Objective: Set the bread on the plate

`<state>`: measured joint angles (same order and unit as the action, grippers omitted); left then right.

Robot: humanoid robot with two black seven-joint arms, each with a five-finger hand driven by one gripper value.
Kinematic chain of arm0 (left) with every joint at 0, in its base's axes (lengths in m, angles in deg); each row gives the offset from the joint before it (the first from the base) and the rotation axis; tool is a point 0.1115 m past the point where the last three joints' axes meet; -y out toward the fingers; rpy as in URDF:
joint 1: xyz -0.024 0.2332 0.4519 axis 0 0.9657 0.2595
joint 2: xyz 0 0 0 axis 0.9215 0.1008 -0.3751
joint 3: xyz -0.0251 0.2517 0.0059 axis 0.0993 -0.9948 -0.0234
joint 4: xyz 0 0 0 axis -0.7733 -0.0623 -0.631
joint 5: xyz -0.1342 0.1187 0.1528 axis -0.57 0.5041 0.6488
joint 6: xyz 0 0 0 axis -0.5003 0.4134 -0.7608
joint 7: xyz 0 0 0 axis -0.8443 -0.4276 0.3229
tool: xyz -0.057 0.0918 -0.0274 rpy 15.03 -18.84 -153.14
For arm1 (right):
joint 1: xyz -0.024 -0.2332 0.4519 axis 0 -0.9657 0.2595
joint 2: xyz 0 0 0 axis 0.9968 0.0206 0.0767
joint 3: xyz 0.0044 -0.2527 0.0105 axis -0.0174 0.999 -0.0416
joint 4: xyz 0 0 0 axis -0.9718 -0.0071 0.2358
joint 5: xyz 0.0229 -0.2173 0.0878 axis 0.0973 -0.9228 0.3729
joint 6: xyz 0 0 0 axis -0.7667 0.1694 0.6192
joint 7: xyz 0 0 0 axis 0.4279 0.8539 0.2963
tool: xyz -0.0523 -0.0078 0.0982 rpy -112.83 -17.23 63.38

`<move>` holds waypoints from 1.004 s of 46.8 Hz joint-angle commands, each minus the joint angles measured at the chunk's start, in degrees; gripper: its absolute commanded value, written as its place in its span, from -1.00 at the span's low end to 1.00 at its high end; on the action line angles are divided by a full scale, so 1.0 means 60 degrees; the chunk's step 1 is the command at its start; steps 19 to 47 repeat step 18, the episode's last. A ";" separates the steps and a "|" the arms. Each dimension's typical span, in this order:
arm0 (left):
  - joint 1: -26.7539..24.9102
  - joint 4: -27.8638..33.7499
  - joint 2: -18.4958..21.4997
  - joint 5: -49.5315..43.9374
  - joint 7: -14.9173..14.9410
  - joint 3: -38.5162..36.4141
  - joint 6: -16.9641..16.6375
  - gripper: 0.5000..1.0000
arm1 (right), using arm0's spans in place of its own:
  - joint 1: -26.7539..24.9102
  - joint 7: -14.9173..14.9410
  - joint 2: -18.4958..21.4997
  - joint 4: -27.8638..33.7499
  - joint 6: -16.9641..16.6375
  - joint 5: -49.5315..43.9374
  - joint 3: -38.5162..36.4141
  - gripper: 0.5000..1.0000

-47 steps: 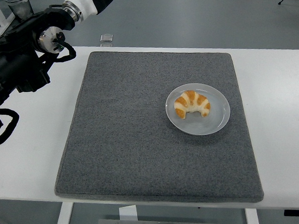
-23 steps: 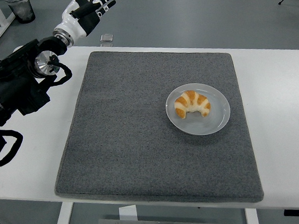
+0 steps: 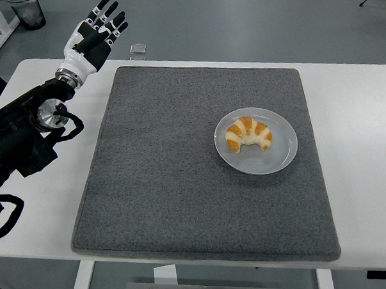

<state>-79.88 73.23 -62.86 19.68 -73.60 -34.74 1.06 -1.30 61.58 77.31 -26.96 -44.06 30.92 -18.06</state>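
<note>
At the far left, the left hand point(image 3: 93, 35) is raised over the table's far-left corner, fingers point(image 3: 104, 7) spread and straight, palm holding nothing. Its black arm runs back down toward the left edge of the view, over the bare white table point(image 3: 47, 189) beside the grey mat point(image 3: 169, 184). The hand sits clear of the mat, just off its far-left corner.

Moving right across the mat, nothing lies on it until the plate point(image 3: 280, 160), which rests right of the mat's middle. The bread point(image 3: 247, 134), a crescent-shaped roll, lies on the plate, a little toward the plate's left and far side. Its long axis runs roughly left to right, with both tips curving toward the near edge of the table. It looks to lie wholly within the rim, though whether it lies flat or leans slightly is hard to tell from this height.

The bread therefore lies to the right of, and nearer than, the left hand, well apart from it, with most of the mat between them. The left hand is the only one in view; no right arm shows at the right edge. Judged from how things lie, the placing seems done, and no reach toward the bread appears to be called for.
</note>
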 commanded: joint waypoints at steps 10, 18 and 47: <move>0.0261 -0.0046 -0.0077 0.0007 0.0002 -0.0025 0.0032 0.96 | -0.0001 -0.0001 0.0000 -0.0147 0.0001 0.0000 0.0000 0.81; 0.0304 -0.0046 -0.0107 0.0007 0.0002 -0.0040 -0.0012 0.96 | -0.0001 0.0014 0.0000 -0.0191 0.0001 -0.0014 0.0000 0.81; 0.0304 -0.0046 -0.0107 0.0007 0.0002 -0.0040 -0.0012 0.96 | -0.0001 0.0014 0.0000 -0.0191 0.0001 -0.0014 0.0000 0.81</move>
